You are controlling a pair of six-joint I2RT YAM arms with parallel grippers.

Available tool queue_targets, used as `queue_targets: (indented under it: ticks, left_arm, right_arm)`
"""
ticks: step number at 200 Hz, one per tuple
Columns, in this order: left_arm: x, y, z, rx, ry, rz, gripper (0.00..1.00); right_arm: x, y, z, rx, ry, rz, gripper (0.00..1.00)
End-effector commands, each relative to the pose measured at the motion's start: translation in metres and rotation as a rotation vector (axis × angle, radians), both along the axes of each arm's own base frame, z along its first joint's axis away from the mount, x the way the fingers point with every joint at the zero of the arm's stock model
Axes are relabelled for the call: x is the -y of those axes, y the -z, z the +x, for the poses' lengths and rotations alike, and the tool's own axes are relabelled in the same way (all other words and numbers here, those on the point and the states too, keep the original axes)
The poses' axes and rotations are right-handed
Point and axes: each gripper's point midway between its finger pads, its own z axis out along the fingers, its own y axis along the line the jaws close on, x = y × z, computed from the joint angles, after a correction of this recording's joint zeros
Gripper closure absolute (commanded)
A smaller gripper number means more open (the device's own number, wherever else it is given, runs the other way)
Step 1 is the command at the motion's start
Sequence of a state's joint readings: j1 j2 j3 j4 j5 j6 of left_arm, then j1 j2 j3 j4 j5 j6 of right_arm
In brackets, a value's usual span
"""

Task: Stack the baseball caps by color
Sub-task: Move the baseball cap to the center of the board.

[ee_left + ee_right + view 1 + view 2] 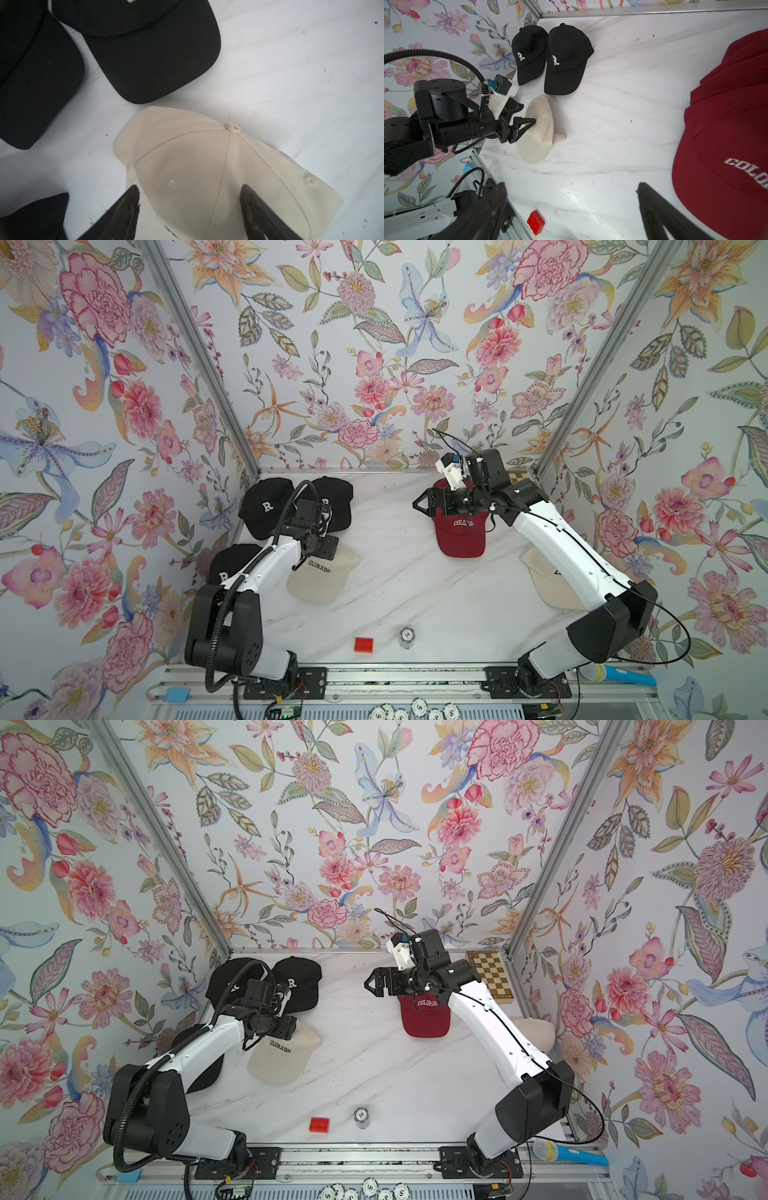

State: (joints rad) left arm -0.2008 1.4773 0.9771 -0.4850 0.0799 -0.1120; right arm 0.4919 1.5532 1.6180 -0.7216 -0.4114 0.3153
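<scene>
Tabletop [415,572] holds three black caps [266,506] [338,497] [232,558], two cream caps [320,583] [548,589], one dark red stack [461,537].

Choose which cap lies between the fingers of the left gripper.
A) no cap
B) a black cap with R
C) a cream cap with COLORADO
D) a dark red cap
C: in the left wrist view the left gripper straddles the crown of the cream cap, one finger on each side.

Red brick [363,644]; perhaps a chip stack [407,637]; chessboard [490,975]; microphone [615,674].
</scene>
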Motion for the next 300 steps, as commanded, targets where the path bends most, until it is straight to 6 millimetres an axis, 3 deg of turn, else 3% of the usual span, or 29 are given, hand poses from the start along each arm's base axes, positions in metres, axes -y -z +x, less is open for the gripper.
queue_targets:
  ticks: [1, 30, 79, 149, 196, 246, 271, 300]
  left_arm:
    - [0.004, 0.013, -0.005, -0.041, 0.014, -0.045, 0.25]
    - [0.012, 0.014, -0.013, -0.063, 0.019, -0.096, 0.25]
    - [0.006, 0.011, -0.031, -0.084, -0.035, -0.110, 0.15]
    - [0.006, -0.008, -0.044, -0.064, -0.134, -0.182, 0.08]
    - [0.016, 0.010, -0.048, -0.110, -0.200, -0.277, 0.06]
    - [0.036, 0.007, -0.041, -0.081, -0.239, -0.451, 0.13]
    - [0.048, -0.001, -0.034, -0.045, -0.263, -0.556, 0.25]
    - [0.056, -0.007, -0.029, -0.015, -0.283, -0.602, 0.31]
  right_arm:
    - [0.011, -0.014, -0.004, 0.024, 0.025, 0.007, 0.01]
    - [0.018, -0.017, -0.005, 0.029, 0.041, 0.007, 0.01]
    - [0.026, -0.015, -0.007, 0.023, 0.054, 0.000, 0.01]
    - [0.027, -0.012, -0.007, 0.018, 0.053, -0.007, 0.01]
    - [0.025, -0.012, -0.008, 0.019, 0.049, -0.009, 0.01]
    - [0.029, -0.012, -0.011, 0.028, 0.064, -0.020, 0.01]
    - [0.033, -0.011, -0.013, 0.032, 0.072, -0.024, 0.01]
    - [0.037, -0.012, -0.014, 0.034, 0.083, -0.026, 0.01]
